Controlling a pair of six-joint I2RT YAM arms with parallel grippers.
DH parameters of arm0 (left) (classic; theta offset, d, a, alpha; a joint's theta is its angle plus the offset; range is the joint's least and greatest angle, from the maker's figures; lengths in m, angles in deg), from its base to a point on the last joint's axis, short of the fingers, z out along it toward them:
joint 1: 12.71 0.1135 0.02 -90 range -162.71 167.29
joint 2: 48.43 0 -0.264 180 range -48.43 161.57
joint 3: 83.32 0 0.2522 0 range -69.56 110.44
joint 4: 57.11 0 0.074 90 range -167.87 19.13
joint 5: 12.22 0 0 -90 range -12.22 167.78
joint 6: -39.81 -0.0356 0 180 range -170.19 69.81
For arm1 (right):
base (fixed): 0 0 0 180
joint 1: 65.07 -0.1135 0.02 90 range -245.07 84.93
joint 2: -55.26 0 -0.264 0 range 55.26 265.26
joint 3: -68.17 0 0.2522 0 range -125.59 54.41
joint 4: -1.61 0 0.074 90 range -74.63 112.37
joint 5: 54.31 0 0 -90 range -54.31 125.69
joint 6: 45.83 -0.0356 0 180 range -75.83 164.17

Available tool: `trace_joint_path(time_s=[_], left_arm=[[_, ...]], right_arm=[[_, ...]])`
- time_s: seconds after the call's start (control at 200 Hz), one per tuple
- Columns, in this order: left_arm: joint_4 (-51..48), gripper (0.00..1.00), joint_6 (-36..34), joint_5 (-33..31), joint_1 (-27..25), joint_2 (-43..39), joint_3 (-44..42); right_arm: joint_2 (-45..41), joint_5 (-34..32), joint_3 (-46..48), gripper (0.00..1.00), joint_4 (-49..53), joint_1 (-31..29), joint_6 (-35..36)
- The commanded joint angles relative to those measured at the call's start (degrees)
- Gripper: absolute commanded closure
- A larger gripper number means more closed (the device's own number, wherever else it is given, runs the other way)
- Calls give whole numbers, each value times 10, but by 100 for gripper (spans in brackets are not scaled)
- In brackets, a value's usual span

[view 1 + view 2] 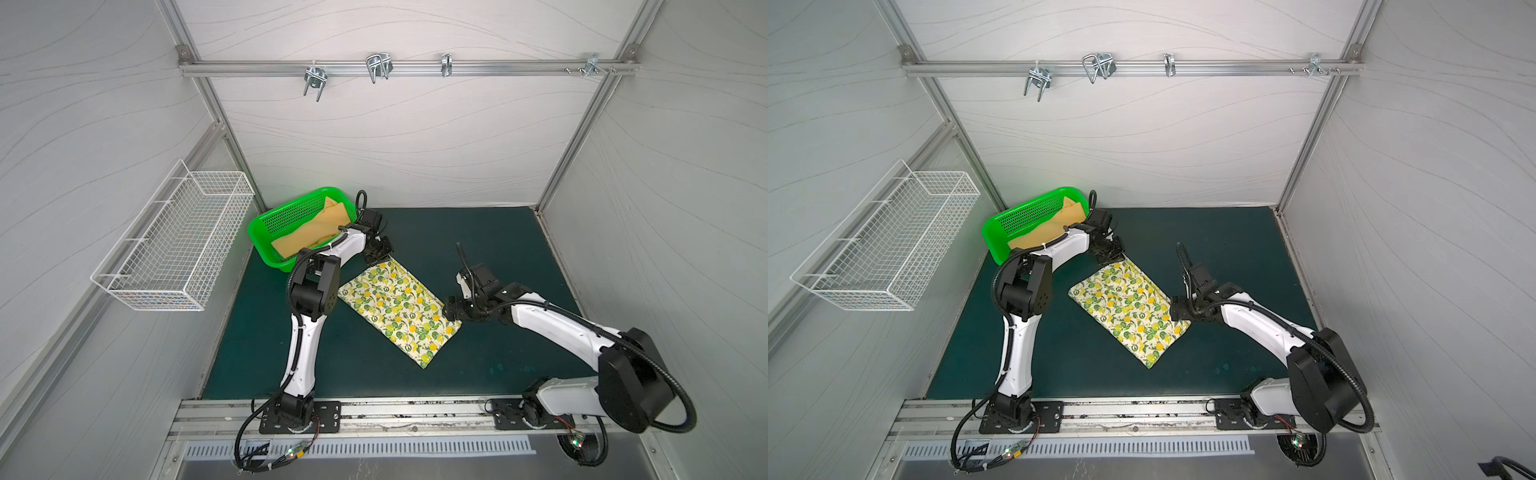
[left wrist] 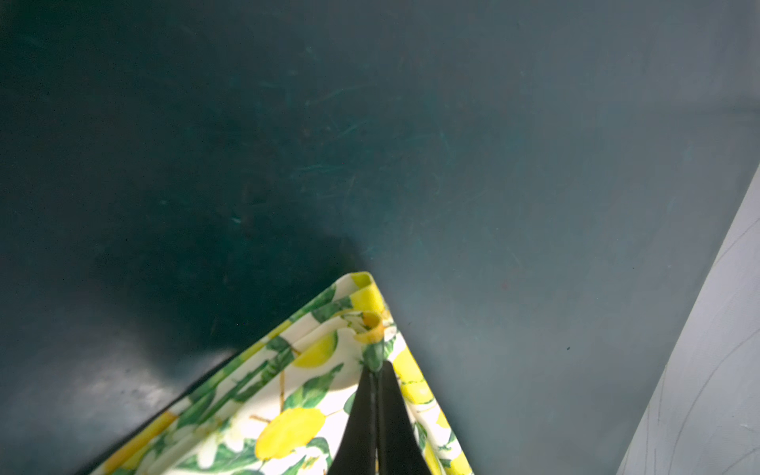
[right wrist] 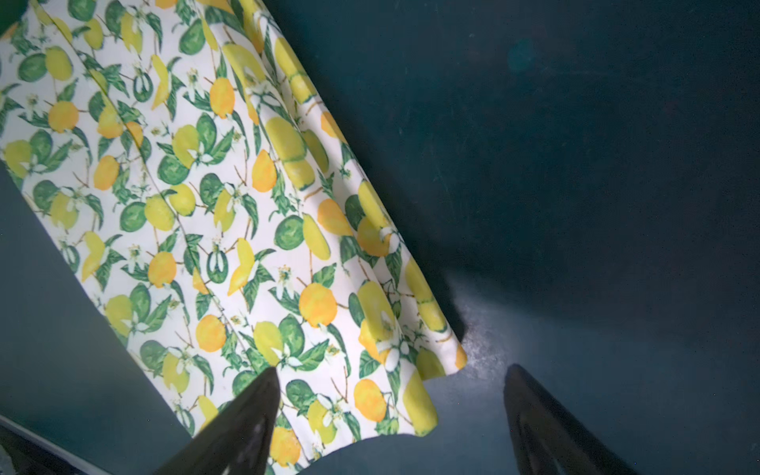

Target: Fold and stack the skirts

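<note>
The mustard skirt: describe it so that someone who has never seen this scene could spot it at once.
Find the dark green mat; at its far left corner sits a bright green plastic basket. The mustard skirt lies bunched inside it. It is plain yellow, whereas the lemon-print skirt lies flat mid-mat.

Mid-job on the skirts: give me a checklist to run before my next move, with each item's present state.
1. Left tool shut on the lemon skirt's far corner: ok.
2. Right tool open, holding nothing: ok.
3. Right tool clear of the cloth: cannot tell; one side hangs over it.
4. Lemon skirt folded, flat on the mat: ok.
5. Yellow skirt out of the green basket: not ok, it lies inside.
6. Skirts stacked: not ok.
</note>
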Motion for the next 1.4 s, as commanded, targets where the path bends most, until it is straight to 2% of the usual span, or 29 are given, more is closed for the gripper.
trace_joint_path(time_s=[0.0,0.03,0.135,0.18,0.245,0.31,0.345,0.355,0.365,0.43,0.445,0.485,0.67,0.956,1.121,1.396], left_arm=[[18,91,11,14,-3,16,35],[19,88,13,18,-3,18,37],[23,80,13,21,-5,15,36],[26,68,13,24,-6,10,30],[37,56,17,34,-6,-8,10],[58,33,23,35,-6,-41,-22],[65,29,23,30,-5,-60,-37],[66,22,23,27,-5,-67,-41],[66,19,23,26,-5,-73,-45],[71,15,25,19,-2,-113,-73],[74,8,27,18,-1,-125,-81],[84,2,31,19,2,-151,-105],[125,1,40,12,20,-262,-229],[205,1,57,49,73,-355,-408],[223,1,49,50,90,-372,-459],[264,1,54,53,108,-349,-500]], right_arm=[[-28,-12,17,9,29,0,-3],[-34,-12,19,1,30,-2,-5],[-50,-11,29,1,32,-11,-10],[-55,-12,34,1,29,-18,-15],[-58,-12,44,1,24,-32,-25],[-56,-13,53,1,15,-48,-38],[-54,-14,57,1,11,-56,-43],[-53,-15,58,1,9,-59,-42],[-53,-15,59,1,8,-61,-45],[-49,-14,68,1,-4,-71,-53],[-48,-14,69,1,-7,-72,-54],[-43,-15,74,1,-13,-72,-55],[-3,-36,69,1,-25,-68,-45],[43,-51,58,1,-45,-32,-26],[52,-59,50,1,-41,-7,-6],[96,-72,27,1,-31,9,10]])
